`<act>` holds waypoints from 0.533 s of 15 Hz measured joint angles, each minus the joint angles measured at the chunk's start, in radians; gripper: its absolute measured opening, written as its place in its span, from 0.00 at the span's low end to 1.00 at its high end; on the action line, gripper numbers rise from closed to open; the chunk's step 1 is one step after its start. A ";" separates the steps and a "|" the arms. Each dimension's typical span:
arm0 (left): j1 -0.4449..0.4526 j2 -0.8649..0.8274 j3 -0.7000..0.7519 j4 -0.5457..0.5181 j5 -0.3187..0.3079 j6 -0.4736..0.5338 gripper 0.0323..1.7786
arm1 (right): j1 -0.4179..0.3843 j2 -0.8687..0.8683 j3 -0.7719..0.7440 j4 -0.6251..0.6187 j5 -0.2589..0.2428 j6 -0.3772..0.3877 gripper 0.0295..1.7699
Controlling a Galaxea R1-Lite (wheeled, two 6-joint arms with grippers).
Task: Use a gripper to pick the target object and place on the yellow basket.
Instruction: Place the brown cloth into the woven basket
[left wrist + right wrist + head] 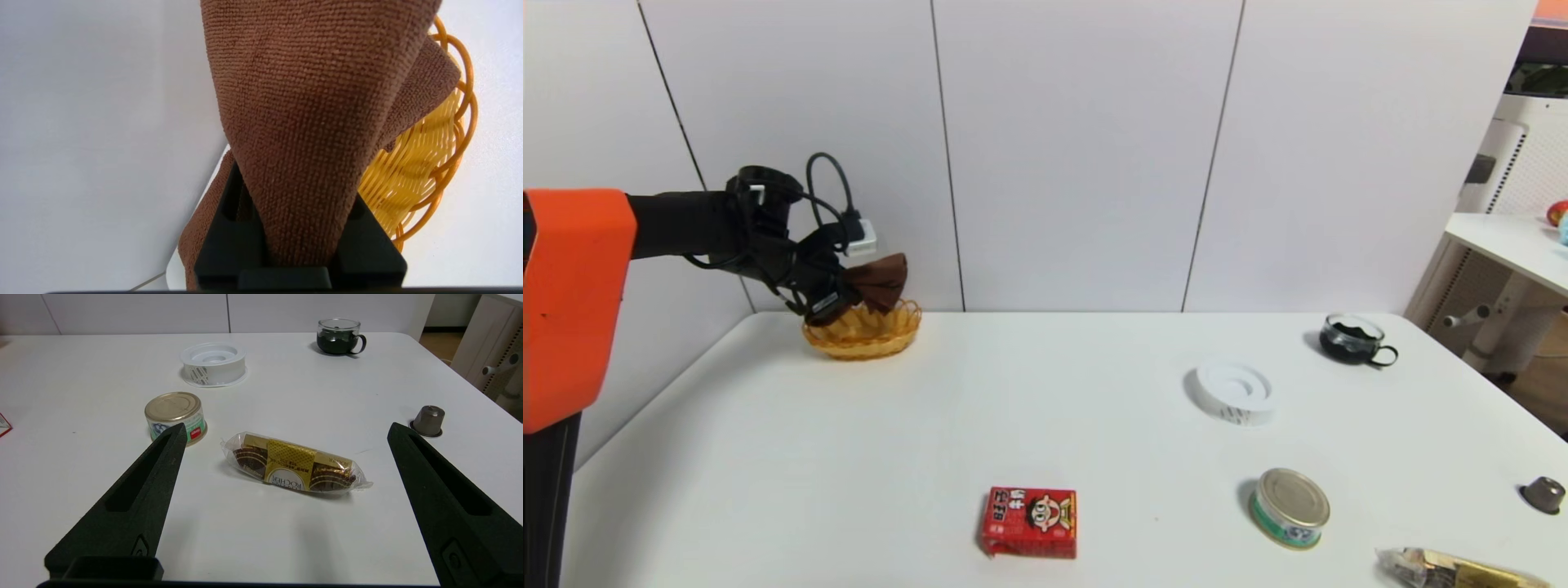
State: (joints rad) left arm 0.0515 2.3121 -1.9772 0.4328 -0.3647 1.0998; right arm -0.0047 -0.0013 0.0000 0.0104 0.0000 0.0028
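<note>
The brown towel (879, 282) is seen as a dark brown, folded cloth with a fine looped weave, bunched narrow where it is gripped and widening toward its free end. It is held clear of the table, directly over the yellow basket (862, 333), with its lower corner reaching down to about the basket's rim; whether it touches the wicker cannot be told. Its long axis is set roughly level, from the grip outward toward the robot's right and slightly upward. It is clamped in the left gripper (837, 290), whose black fingers (363, 241) are pressed tight on the pinched end of the cloth, at the far left corner of the white table (931, 441), close to the wall panels.

The basket is shown as a small oval of yellow-orange wicker with an openwork looped rim; nothing is seen lying inside it. Farther right, a white ring-shaped dish (1235, 392) is seen with nothing in it, and a glass cup (1354, 339) is filled with something dark. Nearer the front edge lie a red carton (1029, 522), a flat tin (1289, 507), a wrapped chocolate pack (292, 467) and a small grey capsule (1543, 493).

The right gripper (286, 428) is held low at the near edge, its fingers spread wide and holding nothing.
</note>
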 joint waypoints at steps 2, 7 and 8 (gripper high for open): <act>-0.002 0.015 0.000 -0.003 0.000 0.000 0.37 | 0.000 0.000 0.000 0.000 0.000 0.000 0.96; -0.003 0.028 0.000 -0.002 -0.001 -0.002 0.65 | 0.000 0.000 0.000 0.000 0.000 0.000 0.96; -0.003 0.027 0.000 0.000 -0.001 0.000 0.69 | 0.000 0.000 0.000 0.000 0.000 0.001 0.96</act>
State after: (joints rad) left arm 0.0481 2.3394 -1.9772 0.4330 -0.3660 1.0998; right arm -0.0047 -0.0013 0.0000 0.0109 0.0000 0.0036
